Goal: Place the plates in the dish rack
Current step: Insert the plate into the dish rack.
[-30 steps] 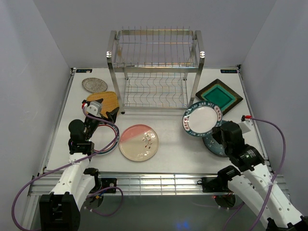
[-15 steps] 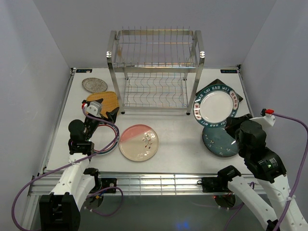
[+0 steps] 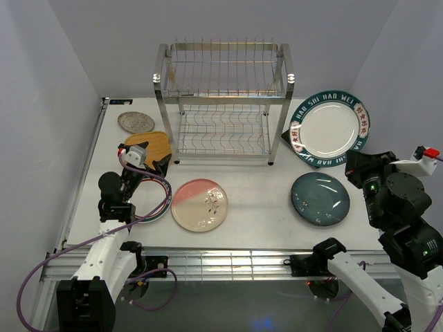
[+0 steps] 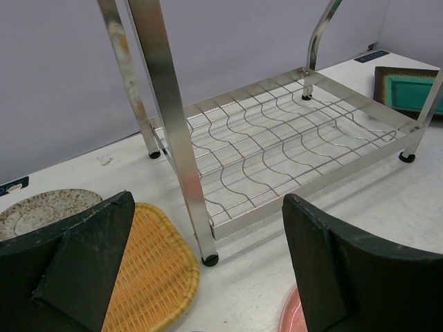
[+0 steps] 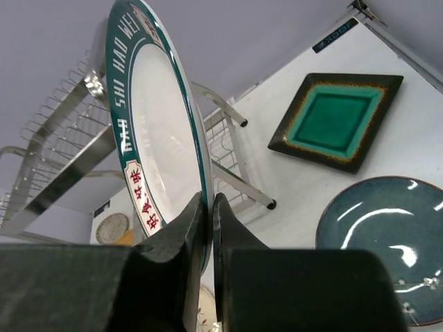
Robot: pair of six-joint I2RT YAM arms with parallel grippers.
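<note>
Right jaws: the right gripper (image 5: 206,207) is clenched on the lower rim of the green-rimmed plate (image 5: 166,152), so the plate stands on edge (the posture a rack slot needs).
Held plate: it is lifted off the table, just right of the dish rack (image 3: 223,90).
Left jaws: the left gripper (image 4: 209,228) is released wide and grasps nothing. It is low over the yellow woven plate (image 4: 149,270), probably its own pick.
Rack: no plate shows in either tier.
On the table: the dark blue-grey plate (image 3: 320,198), brown square plate (image 5: 336,119), pink-cream plate (image 3: 199,204) and silver-grey plate (image 3: 136,122).
</note>
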